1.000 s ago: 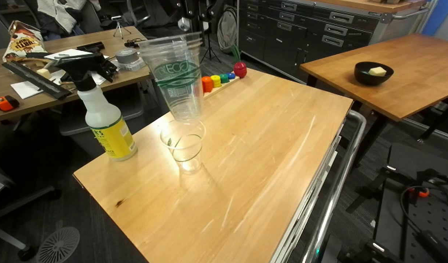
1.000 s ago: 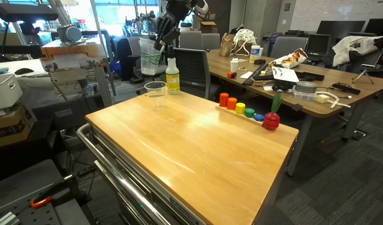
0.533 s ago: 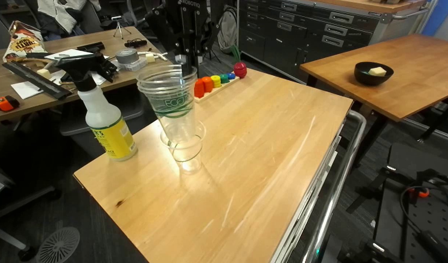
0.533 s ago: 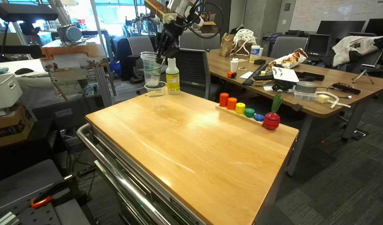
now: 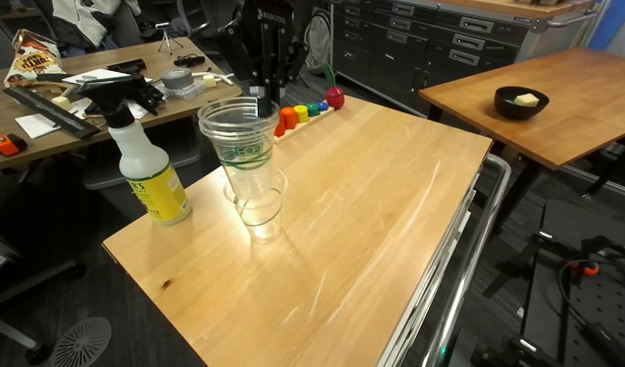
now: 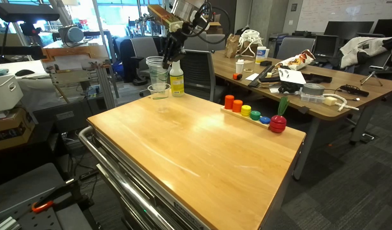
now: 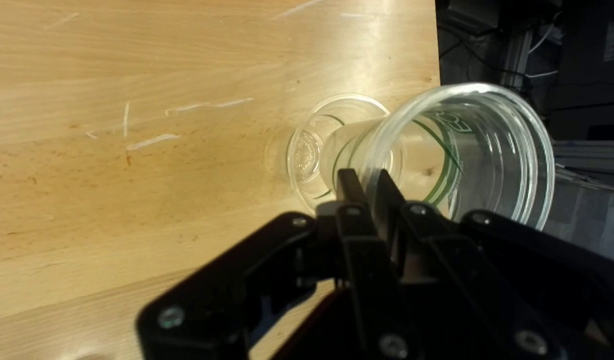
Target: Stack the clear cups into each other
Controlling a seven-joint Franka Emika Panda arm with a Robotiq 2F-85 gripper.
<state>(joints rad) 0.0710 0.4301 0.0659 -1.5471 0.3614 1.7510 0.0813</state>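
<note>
My gripper (image 5: 265, 108) is shut on the near rim and wall of a nested stack of clear cups (image 5: 243, 153) with green print. The fingers (image 7: 366, 175) pinch the cup wall in the wrist view, one inside and one outside. The stack also shows in an exterior view (image 6: 158, 76). A single clear cup (image 5: 261, 224) stands upright on the wooden table (image 5: 353, 214), also visible in an exterior view (image 6: 159, 94) and the wrist view (image 7: 307, 155). The stack is slightly tilted, its base overlapping the single cup's mouth. I cannot tell how far inside it is.
A yellow-labelled spray bottle (image 5: 162, 196) stands close beside the single cup, near the table edge; it also shows in an exterior view (image 6: 177, 83). A row of coloured blocks (image 6: 246, 111) and a red radish toy (image 6: 278, 123) lie along another edge.
My gripper has lowered the stack from above the single cup down to its mouth. In the last half second it has shifted slightly down and sideways. The single cup has not moved.
</note>
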